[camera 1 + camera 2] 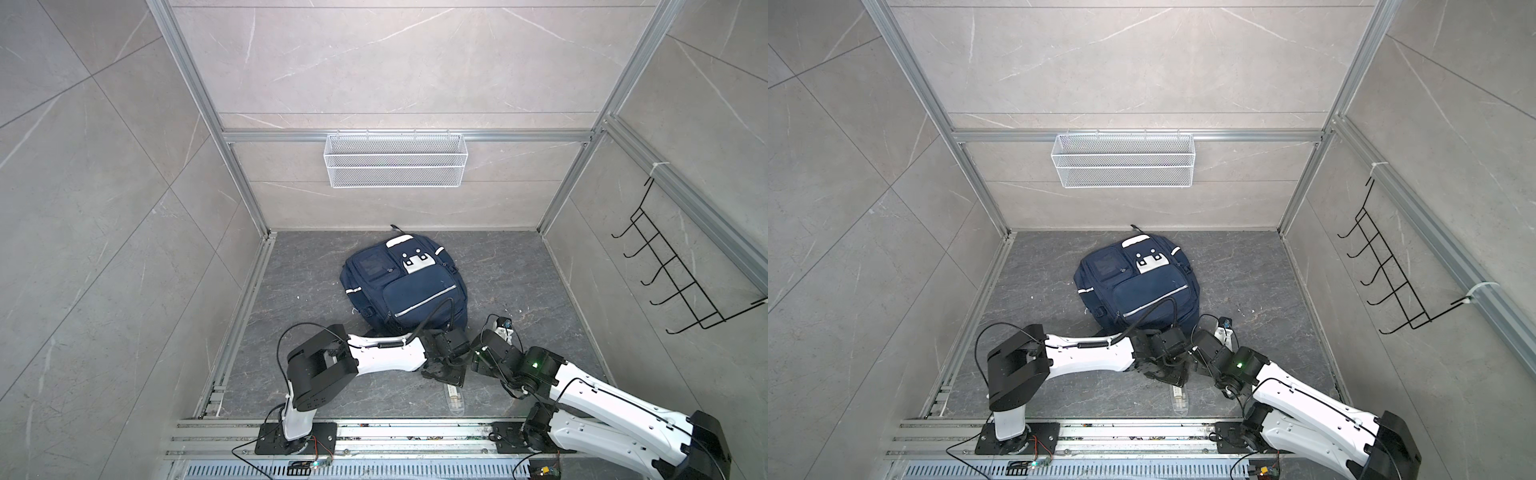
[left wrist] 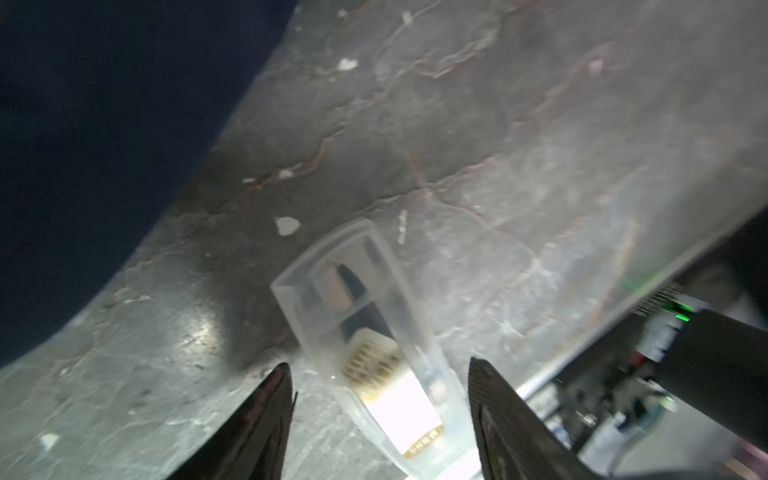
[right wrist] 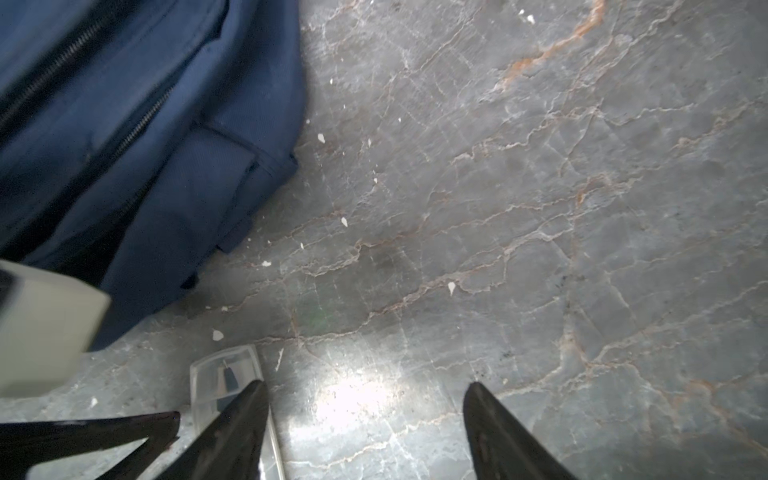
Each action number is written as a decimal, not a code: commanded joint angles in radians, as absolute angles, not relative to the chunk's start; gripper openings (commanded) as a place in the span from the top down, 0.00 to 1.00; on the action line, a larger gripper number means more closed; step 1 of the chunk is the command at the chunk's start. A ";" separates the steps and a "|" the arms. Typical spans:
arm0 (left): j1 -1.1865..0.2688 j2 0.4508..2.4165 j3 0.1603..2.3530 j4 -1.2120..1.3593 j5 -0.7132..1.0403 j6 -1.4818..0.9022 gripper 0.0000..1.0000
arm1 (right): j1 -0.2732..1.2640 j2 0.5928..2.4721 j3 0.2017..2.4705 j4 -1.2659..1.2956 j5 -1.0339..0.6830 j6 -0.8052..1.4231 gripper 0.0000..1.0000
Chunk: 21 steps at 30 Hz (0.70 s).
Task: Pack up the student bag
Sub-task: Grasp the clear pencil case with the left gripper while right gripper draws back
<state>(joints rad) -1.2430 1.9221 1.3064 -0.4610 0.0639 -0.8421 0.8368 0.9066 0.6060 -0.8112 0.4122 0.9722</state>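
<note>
The student bag (image 1: 405, 286) (image 1: 1138, 286) is a navy-blue backpack lying flat on the dark stone floor, its front pockets and white patch facing up. Its fabric edge shows in both wrist views (image 2: 83, 145) (image 3: 145, 145). Just in front of it both arms meet low over a clear plastic case (image 1: 455, 400) (image 1: 1178, 399) with pens inside. My left gripper (image 2: 379, 363) (image 1: 441, 373) is open, and the case (image 2: 374, 332) lies between its fingers with a gap on each side. My right gripper (image 3: 366, 383) is open over bare floor, one finger beside the case's end (image 3: 220, 370).
A white wire basket (image 1: 395, 160) hangs on the back wall. A black hook rack (image 1: 681, 274) is on the right wall. Aluminium rails (image 1: 374, 432) run along the front edge, where both arm bases stand. Small white chips dot the floor.
</note>
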 commanded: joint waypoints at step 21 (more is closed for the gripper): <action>-1.273 2.103 1.546 -0.733 -0.029 -0.819 0.33 | 0.505 0.931 0.580 -0.620 0.200 0.766 0.21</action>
